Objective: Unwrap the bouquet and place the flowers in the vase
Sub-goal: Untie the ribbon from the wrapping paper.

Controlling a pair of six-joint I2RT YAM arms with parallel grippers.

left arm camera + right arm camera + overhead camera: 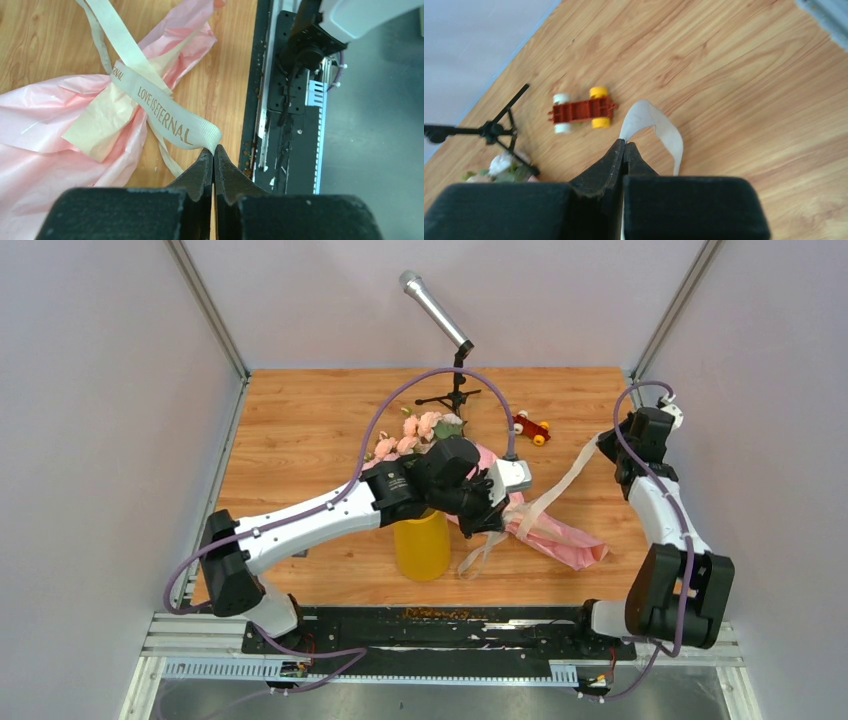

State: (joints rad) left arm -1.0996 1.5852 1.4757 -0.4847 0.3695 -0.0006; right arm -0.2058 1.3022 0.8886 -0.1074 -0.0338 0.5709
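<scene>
Clamped shut on the beige ribbon (165,114) with left claw (213,150) and right claw (624,145) alike. Lying on the tabletop (300,420) just beside the yellow vase (422,548): bouquet (565,538), its roses (415,430) partly hidden by the left arm (320,515). Beyond: toy car (531,427), microphone stand (455,400).

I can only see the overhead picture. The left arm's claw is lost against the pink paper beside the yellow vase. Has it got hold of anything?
Observer: Yes. Its wrist camera shows the left claw shut, its tips pinching a fold of the beige ribbon.
Operator: Is anything printed on that ribbon? From above it is just a pale strip.
Observer: Yes, it reads "LOVE IS ETERNAL" in brownish capital letters along the band.
</scene>
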